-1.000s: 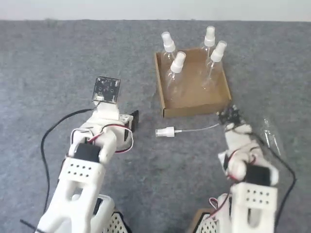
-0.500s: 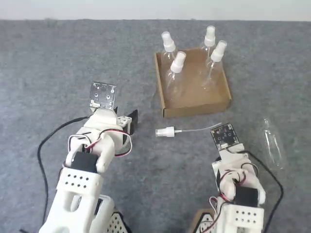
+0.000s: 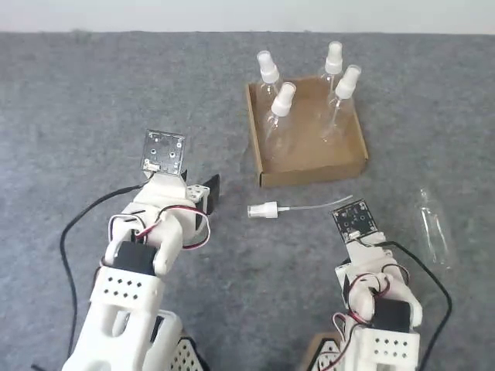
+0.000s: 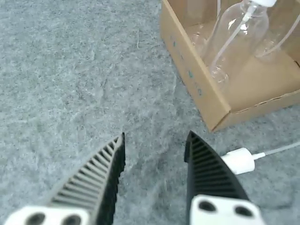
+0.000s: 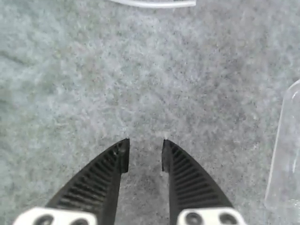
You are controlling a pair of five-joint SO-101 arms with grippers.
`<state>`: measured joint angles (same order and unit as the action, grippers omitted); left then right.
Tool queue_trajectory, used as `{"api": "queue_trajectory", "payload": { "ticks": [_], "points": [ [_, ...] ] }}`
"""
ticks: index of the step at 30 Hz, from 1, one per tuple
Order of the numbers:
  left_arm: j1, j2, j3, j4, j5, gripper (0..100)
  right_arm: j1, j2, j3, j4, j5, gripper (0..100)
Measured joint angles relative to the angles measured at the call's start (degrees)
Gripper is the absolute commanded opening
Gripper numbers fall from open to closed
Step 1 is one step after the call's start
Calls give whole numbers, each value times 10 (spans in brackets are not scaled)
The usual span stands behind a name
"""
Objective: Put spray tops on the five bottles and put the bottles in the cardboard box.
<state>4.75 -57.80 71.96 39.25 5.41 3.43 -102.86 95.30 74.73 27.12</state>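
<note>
The cardboard box (image 3: 309, 166) stands at the back centre with several clear bottles (image 3: 278, 116) upright in it, each with a white spray top. In front of the box a loose spray top (image 3: 263, 209) lies on the carpet, its thin tube (image 3: 321, 205) trailing right. A clear bottle without a top (image 3: 433, 228) lies on its side at the right. My left gripper (image 4: 154, 140) is open just left of the spray top (image 4: 239, 160), near the box corner (image 4: 206, 93). My right gripper (image 5: 144, 147) is slightly open over bare carpet, between the tube (image 5: 154, 3) and the lying bottle (image 5: 288, 154).
Grey carpet (image 3: 93, 100) covers the whole table. A black cable (image 3: 73, 224) loops beside the left arm. The right arm's body (image 3: 379, 309) sits at the front edge, just left of the lying bottle.
The right arm has drawn back from the box's front right corner toward the front edge. The left arm shifted slightly left early on, then kept still.
</note>
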Motion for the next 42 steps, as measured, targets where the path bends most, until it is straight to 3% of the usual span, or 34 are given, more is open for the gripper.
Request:
{"api": "queue_trajectory", "payload": {
  "ticks": [26,36,42],
  "points": [
    [3,-7,27,-43,0,188,0,0,0,0,0,68],
    [129,4,7,15,-43,193,0,0,0,0,0,68],
    [167,163,-103,25,-45,257,0,0,0,0,0,68]
  ]
}}
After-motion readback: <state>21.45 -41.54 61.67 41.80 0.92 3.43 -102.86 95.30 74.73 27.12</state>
